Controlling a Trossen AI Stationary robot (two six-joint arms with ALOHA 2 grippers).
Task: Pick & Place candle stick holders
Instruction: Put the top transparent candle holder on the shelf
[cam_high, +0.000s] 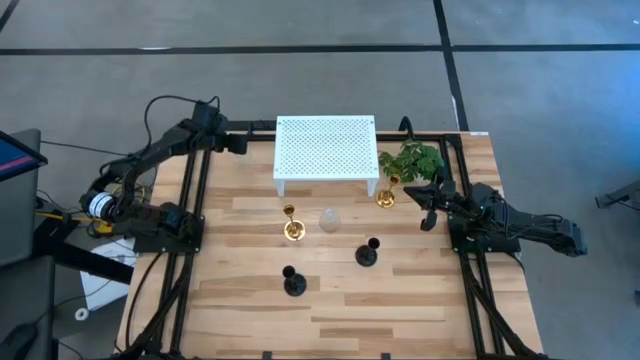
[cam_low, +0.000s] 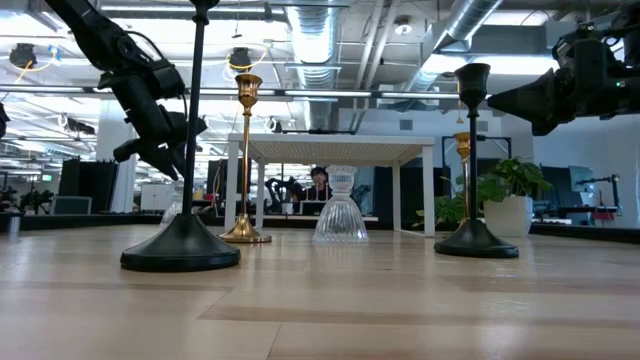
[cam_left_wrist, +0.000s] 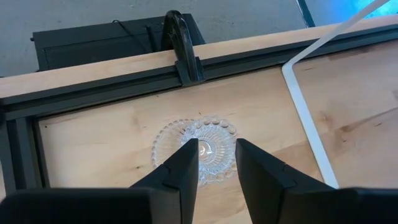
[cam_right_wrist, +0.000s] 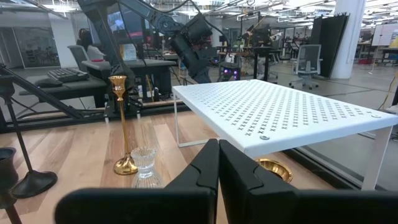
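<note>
Left claw (cam_left_wrist: 214, 158), fingers apart, hovers directly over a clear glass candle holder (cam_left_wrist: 196, 146) at the counter's (cam_high: 400, 310) ten o'clock edge. Right claw (cam_right_wrist: 219, 163), fingers together, points toward the gold holder (cam_right_wrist: 123, 124) at its eleven o'clock.

A white perforated rack (cam_high: 326, 148) stands just beside a leafy plant (cam_high: 411, 160).

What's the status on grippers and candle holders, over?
Left gripper open, poised over clear glass holder beside white rack. Right gripper shut, empty, near plant. Gold holders and black holders standing. Nothing in the way.
</note>
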